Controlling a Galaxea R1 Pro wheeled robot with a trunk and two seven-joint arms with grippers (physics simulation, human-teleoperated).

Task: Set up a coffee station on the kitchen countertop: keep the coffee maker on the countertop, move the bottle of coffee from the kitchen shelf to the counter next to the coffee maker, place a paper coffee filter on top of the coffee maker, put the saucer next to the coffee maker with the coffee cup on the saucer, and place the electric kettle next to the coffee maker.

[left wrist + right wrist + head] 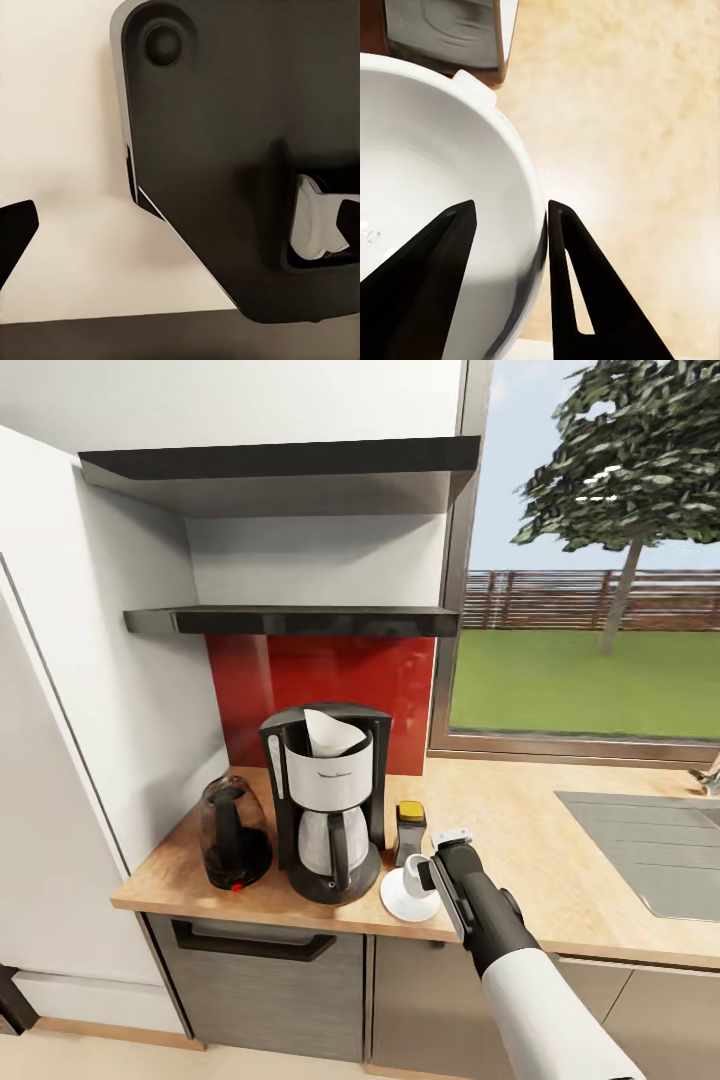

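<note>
The black coffee maker (325, 805) stands on the kitchen countertop (520, 820) with the white paper coffee filter (333, 732) in its top. To its left is the dark electric kettle (235, 835). On its right is the yellow-lidded bottle of coffee (410, 828). In front of the bottle lies the saucer (400, 907), and the coffee cup (410, 878) is over it. My right gripper (432, 874) is shut on the cup (442, 165), one finger inside the rim and one outside (510, 206). My left gripper (184, 217) hangs open beside the robot's dark body.
Two black wall shelves (290, 622) hang above the coffee maker, both bare. A tall white cabinet (80, 760) closes the counter's left end. A sink (650, 850) is set into the counter at the right, below a window.
</note>
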